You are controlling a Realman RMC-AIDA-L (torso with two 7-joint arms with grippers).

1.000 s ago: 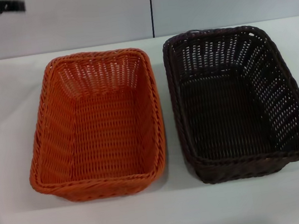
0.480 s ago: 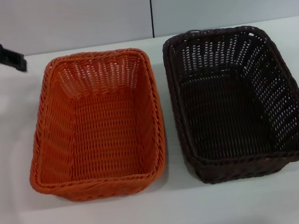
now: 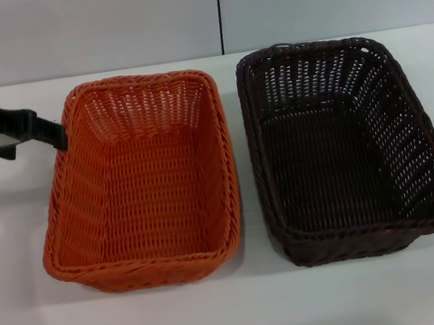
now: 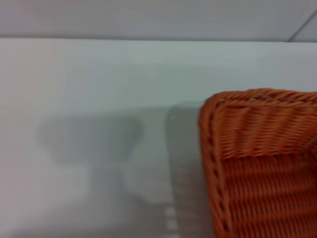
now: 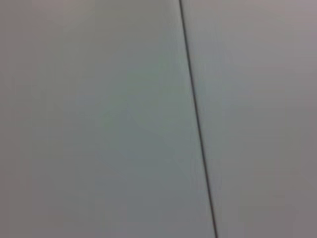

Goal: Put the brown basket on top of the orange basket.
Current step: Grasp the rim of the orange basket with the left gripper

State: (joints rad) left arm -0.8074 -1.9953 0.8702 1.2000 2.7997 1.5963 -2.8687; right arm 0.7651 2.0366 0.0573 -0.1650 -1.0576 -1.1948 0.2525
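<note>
The orange basket (image 3: 142, 182) stands on the white table (image 3: 240, 314), left of centre. The brown basket (image 3: 346, 151) stands upright right beside it, a narrow gap between their rims. Both are empty. My left gripper (image 3: 53, 134) reaches in from the left edge of the head view and is right at the orange basket's far left corner rim, holding nothing that I can see. The left wrist view shows that orange corner (image 4: 262, 158) and the gripper's shadow on the table. My right gripper is out of view; the right wrist view shows only a wall panel.
A light wall with a dark vertical seam (image 3: 219, 11) runs behind the table. Bare white tabletop lies in front of both baskets and to the left of the orange one.
My left gripper has come down from the upper left corner of the head view and moved right, to the orange basket's far left corner. The baskets have not moved.
</note>
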